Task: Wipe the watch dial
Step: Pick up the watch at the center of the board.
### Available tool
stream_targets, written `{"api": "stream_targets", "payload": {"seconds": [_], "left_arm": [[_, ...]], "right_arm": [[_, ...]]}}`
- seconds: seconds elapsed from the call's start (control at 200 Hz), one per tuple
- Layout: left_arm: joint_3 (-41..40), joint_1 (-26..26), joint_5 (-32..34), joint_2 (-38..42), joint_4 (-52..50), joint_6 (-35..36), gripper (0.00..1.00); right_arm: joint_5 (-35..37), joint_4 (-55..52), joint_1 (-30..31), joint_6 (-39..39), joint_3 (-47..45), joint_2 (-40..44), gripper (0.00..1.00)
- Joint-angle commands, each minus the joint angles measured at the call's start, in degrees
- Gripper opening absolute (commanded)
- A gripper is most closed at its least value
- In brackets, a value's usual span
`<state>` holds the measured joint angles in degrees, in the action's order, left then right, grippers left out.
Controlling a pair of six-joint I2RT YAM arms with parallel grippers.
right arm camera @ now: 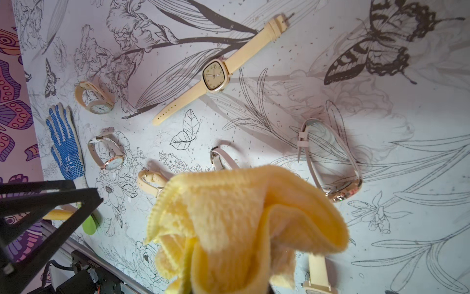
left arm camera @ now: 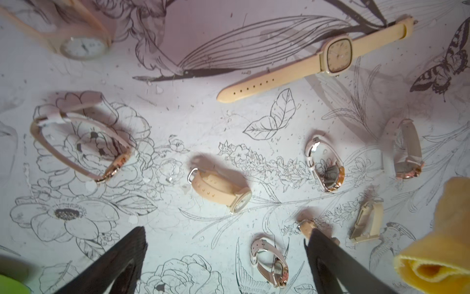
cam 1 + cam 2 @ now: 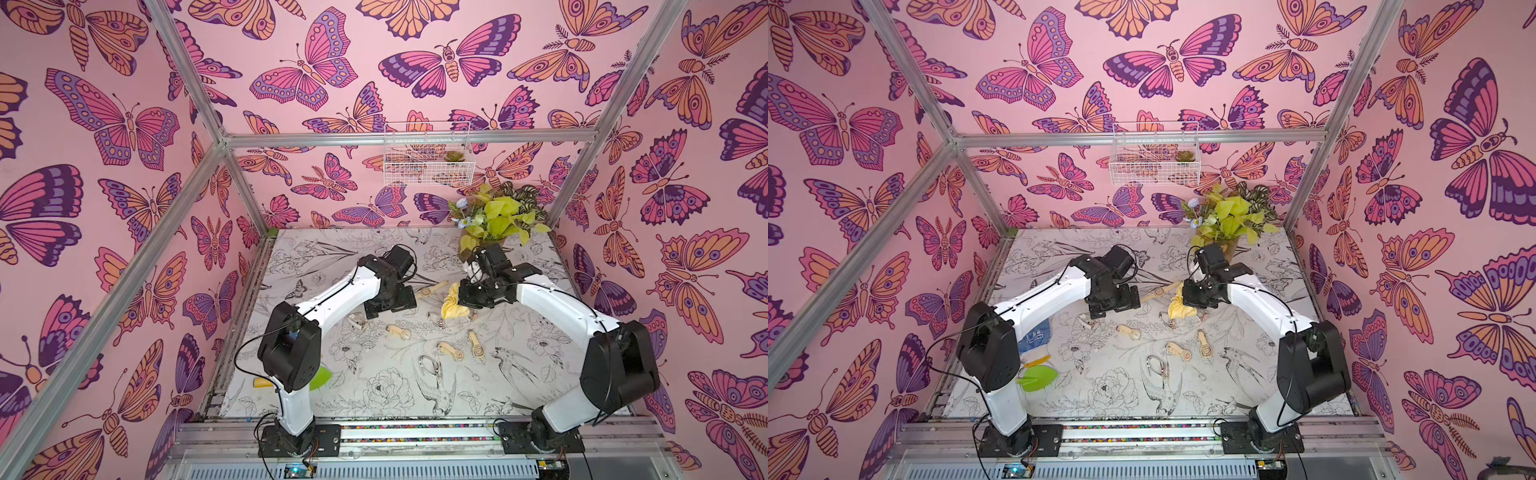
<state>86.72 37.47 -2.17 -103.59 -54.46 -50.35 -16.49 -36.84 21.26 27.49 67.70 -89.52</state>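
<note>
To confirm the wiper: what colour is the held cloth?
Yellow cloth; clearest in the right wrist view.

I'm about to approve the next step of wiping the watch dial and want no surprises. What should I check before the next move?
1. Cloth grip: right gripper shut on yellow cloth: ok.
2. Free arm: left gripper open and empty: ok.
3. Target: square-dial watch flat on the table, dial up, uncovered: ok.
4. Cloth on that dial: not ok, it hangs apart from it.
5. Watch steadied: not ok, neither gripper touches it.
6. Dial clean: cannot tell.
</note>
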Motion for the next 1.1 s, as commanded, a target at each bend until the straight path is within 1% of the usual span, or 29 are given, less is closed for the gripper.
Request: {"api": "stream_targets", "payload": {"seconds": [0.0, 0.21, 0.36, 0.456, 0.546, 0.761, 0.791, 0.911, 1.031, 1.096], "left_arm": [[-3.3, 1.12, -0.6, 3.03, -1.04, -8.93, 1.0], [-6.47, 3.97, 1.01, 4.75, -2.34, -20.94, 1.0], [-9.12, 5.54, -0.08, 5.17, -2.78, -30.5, 1.0], [-9.44, 7.05, -0.49, 4.97, -2.85, -35.52, 1.0], [-9.38, 8.92, 0.12, 4.93, -2.85, -40.04, 1.0], [-10.09, 14.69, 2.36, 6.53, -2.26, -54.5, 1.0], [-10.04, 15.62, 2.73, 6.62, -2.23, -55.88, 0.99], [-10.26, 19.29, 4.54, 6.91, -0.66, -60.83, 0.91], [-10.56, 21.11, 4.03, 5.48, 1.06, -62.59, 0.89], [-12.24, 21.78, 3.41, 5.08, 3.58, -63.82, 0.88]], "right_arm": [[0.89, 1.92, 0.87, 1.68, -1.41, 2.56, 0.0], [2.43, 3.04, 1.07, 2.48, -4.62, 4.82, 0.0], [3.04, 3.48, 1.07, 2.66, -6.27, 5.8, 0.0], [3.6, 3.7, 1.07, 3.0, -7.23, 6.32, 0.0], [4.09, 3.7, 1.07, 3.25, -7.8, 6.7, 0.0], [4.88, 4.41, 1.07, 3.98, -9.16, 7.49, 0.0], [4.98, 4.48, 1.07, 4.06, -9.25, 7.56, 0.0], [5.57, 4.48, 1.07, 4.45, -9.61, 8.03, 0.0], [5.94, 4.82, 1.07, 5.08, -10.29, 8.65, 0.0], [5.86, 5.16, 1.07, 5.3, -10.72, 8.77, 0.0]]}}
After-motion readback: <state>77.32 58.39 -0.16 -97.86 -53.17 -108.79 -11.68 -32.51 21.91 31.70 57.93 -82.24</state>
